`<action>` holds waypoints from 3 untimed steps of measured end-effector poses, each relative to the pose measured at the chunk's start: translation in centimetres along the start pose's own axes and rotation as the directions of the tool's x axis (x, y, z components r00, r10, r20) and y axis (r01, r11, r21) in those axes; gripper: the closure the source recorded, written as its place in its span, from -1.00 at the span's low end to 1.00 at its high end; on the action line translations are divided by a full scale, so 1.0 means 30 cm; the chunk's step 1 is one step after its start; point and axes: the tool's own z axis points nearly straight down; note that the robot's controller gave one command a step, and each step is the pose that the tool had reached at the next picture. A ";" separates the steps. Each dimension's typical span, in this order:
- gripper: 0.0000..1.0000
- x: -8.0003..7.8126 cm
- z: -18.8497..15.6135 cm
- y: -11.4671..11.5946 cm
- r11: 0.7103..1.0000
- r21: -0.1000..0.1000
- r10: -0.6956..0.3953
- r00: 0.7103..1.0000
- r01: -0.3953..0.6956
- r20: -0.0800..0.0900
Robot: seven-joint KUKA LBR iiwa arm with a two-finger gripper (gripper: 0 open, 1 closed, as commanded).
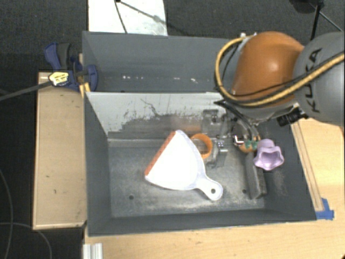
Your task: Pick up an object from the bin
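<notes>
Reaching in from the right over the grey bin (97, 161): the arm (323, 63), with its orange cover (267, 63) and looped cables (226, 90). Under the cover, low over the floor a little right of the middle: the gripper (220, 144). Cannot tell how the jaws stand, nor whether anything is caught between them. Just beside the gripper, on its left: an orange ring (200, 143), flat on the floor and partly hidden behind the edge of a white scoop (175, 166). On its side in the middle of the floor, touching or overlapping the ring, with an orange edge along its upper left and a flat tab (213, 190) with a hole pointing toward the lower right. To the right of the gripper, near the right wall: a small lilac toy (268, 156) with a flared, wavy rim. Between toy and gripper, a tiny orange and green bit, too small to tell whether part of the robot or loose. Below the toy, a dark grey bar (253, 179) running down the floor; cannot tell what it belongs to.
</notes>
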 end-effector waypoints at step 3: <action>-1.00 0.145 0.290 0.009 0.989 0.000 -0.145 0.989 0.145 0.008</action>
